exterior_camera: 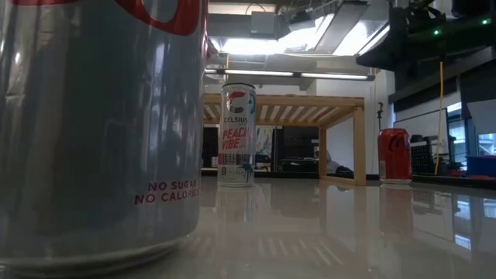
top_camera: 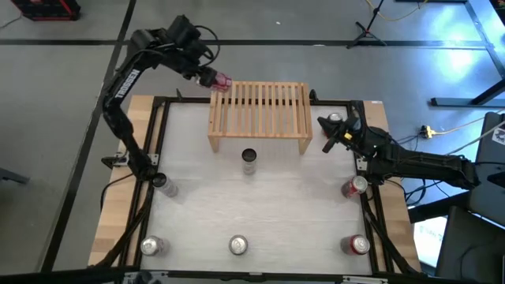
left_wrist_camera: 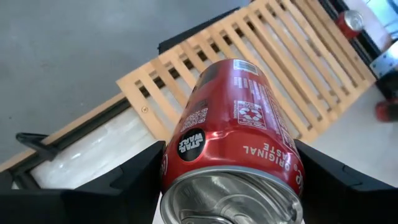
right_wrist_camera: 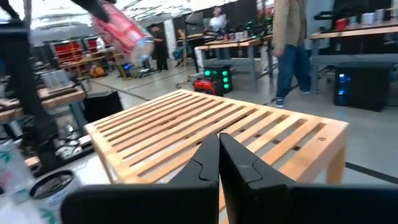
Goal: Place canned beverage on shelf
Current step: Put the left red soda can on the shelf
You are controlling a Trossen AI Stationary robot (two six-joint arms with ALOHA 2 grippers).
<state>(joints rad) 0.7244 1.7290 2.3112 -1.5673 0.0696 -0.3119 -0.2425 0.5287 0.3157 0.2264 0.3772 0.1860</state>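
My left gripper [top_camera: 215, 78] is shut on a red cola can [left_wrist_camera: 233, 134], held in the air over the far left corner of the light-wood slatted shelf [top_camera: 259, 110]. The can also shows in the right wrist view [right_wrist_camera: 121, 31], tilted above the shelf [right_wrist_camera: 217, 124]. The shelf stands on its side legs at the table's far middle. My right gripper [top_camera: 326, 136] is shut and empty, just right of the shelf's right end, with its fingers together [right_wrist_camera: 219, 149]. My left gripper pinches the red can by its two opposite side walls [left_wrist_camera: 177, 158] between the two fingers [left_wrist_camera: 134, 171], near the silver end that faces the wrist. The can's length runs on past the fingers. It is lifted clear and tilted above the shelf's slats.
A tall white can [top_camera: 249, 160] stands in front of the shelf, also in the low view [exterior_camera: 237, 136]. Other cans stand at the table's left [top_camera: 166, 185], right [top_camera: 354, 186], far right [top_camera: 335, 119] and near edge [top_camera: 237, 245]. One fills the low view's left [exterior_camera: 93, 132].
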